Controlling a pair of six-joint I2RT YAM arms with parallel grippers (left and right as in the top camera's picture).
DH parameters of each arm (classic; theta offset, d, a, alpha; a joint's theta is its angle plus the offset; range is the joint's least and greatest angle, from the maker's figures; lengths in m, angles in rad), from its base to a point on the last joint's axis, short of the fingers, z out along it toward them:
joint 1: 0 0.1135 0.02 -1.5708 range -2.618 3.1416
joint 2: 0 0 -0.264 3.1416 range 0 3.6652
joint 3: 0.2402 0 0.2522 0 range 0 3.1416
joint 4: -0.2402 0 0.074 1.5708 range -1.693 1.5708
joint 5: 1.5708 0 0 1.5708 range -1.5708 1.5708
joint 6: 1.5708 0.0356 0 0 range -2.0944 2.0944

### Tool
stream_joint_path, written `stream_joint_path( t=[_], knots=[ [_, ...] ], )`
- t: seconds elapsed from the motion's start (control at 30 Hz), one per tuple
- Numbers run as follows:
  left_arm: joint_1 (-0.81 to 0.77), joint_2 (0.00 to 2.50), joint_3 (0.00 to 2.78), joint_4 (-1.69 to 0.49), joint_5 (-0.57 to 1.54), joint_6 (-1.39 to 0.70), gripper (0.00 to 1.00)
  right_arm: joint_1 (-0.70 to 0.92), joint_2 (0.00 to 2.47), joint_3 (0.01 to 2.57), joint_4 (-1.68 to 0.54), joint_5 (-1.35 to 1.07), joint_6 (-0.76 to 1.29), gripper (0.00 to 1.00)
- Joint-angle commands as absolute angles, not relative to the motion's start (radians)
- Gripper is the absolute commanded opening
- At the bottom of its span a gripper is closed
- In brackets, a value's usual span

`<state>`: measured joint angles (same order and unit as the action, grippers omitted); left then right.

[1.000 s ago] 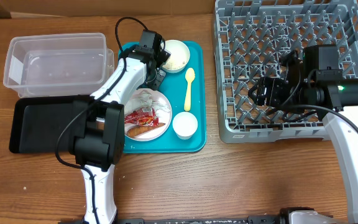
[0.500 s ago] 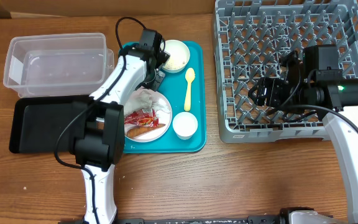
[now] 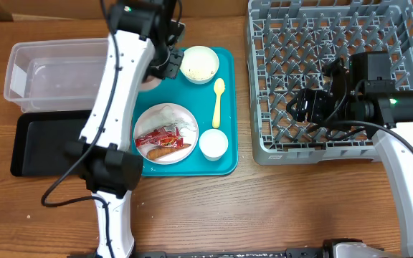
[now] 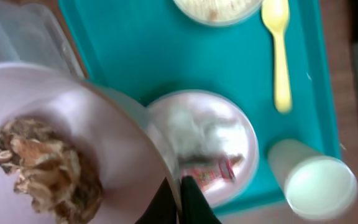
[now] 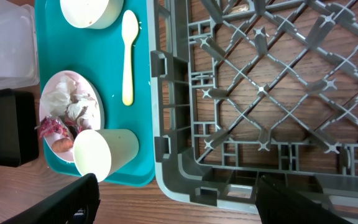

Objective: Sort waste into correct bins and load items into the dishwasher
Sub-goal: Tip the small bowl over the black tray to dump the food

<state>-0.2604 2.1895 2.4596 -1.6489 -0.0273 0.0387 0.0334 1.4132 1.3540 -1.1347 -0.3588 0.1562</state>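
Note:
My left gripper (image 4: 179, 200) is shut on the rim of a pale pink bowl (image 4: 98, 130) that holds a brown food lump (image 4: 42, 169). It hangs over the teal tray's back left (image 3: 165, 66), beside the clear tub (image 3: 63, 72). Below sit the plate (image 3: 165, 133) with the white napkin (image 4: 197, 127), red wrapper (image 4: 213, 169) and sausage stick (image 3: 162, 151). The cup (image 3: 213, 144), yellow spoon (image 3: 219, 102) and rice bowl (image 3: 198, 64) are on the tray. My right gripper (image 5: 179, 208) hangs open over the front left of the grey dish rack (image 3: 328, 72).
The black tray (image 3: 49, 143) lies in front of the clear tub at the left. The teal tray (image 3: 228, 161) sits between the bins and the rack. Bare wooden table runs along the front edge.
My left gripper has shut on the pink bowl's rim and lifted it off the teal tray, up and leftward toward the clear tub. The right arm has not moved.

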Motion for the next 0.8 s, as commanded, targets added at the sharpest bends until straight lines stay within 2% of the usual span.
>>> stream_joint_path(
  t=[0.0,0.2,0.33,0.57,0.77],
  knots=[
    [-0.196,2.122,2.501,-1.69,0.111,-0.037,0.04,0.031,1.407,1.381,-1.127,-0.36,0.147,0.83],
    [-0.037,1.956,2.408,-1.69,0.228,-0.036,0.04,0.031,1.407,1.381,-1.13,-0.36,0.148,0.83],
    [0.1,1.845,2.236,-1.69,0.287,0.021,0.04,0.031,1.407,1.381,-1.129,-0.361,0.149,0.83],
    [0.339,1.687,1.848,-1.56,0.583,0.221,0.04,0.031,1.407,1.381,-1.167,-0.36,0.148,0.83],
    [0.561,1.674,1.538,-1.386,0.876,0.369,0.04,0.031,1.407,1.381,-1.18,-0.36,0.148,0.83]
  ],
)
